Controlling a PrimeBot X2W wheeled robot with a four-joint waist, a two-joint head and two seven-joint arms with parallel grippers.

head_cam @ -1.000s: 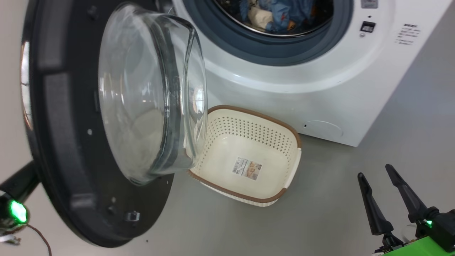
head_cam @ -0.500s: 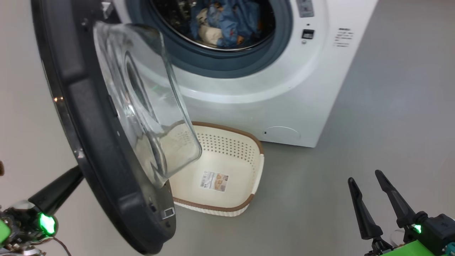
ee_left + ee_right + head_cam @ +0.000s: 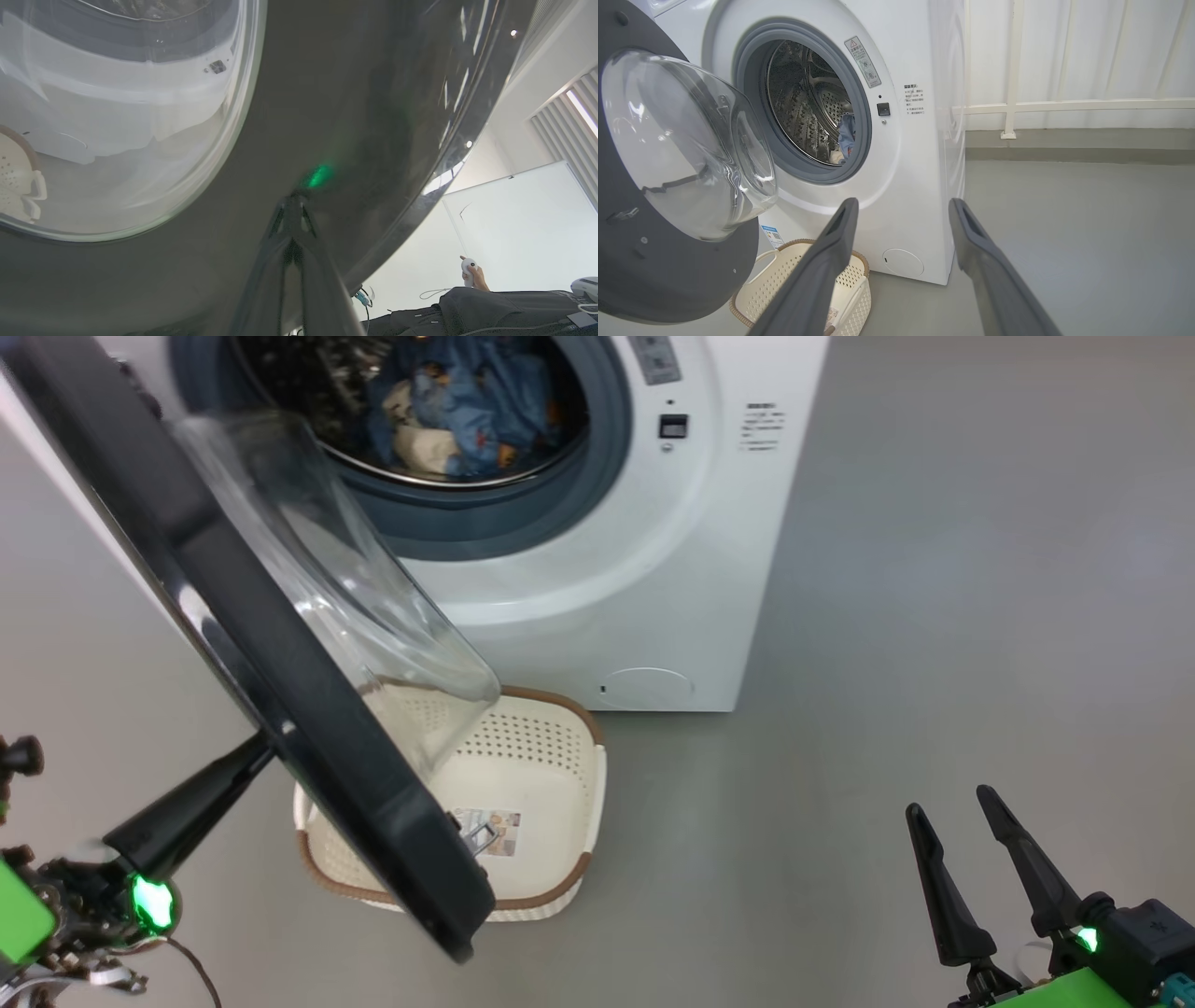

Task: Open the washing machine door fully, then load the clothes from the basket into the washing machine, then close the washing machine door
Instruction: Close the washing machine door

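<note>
The white washing machine stands at the top with the blue and cream clothes lying in its drum. Its black washing machine door stands partly swung, the glass porthole facing the drum. My left gripper is shut, and its tip presses on the door's glossy outer face. The cream basket sits on the floor under the door with nothing but its label inside. My right gripper hangs open at the lower right, away from everything. The right wrist view shows the door, clothes and basket.
Bare grey floor stretches to the machine's right. A white rail runs along the wall behind. A person's hand holding a white controller shows past the door's edge. A thin cable trails by my left wrist.
The door has swung toward the machine and now hangs over the basket, with my left gripper following on its outer face. The head camera has turned too. The right gripper stays open.
</note>
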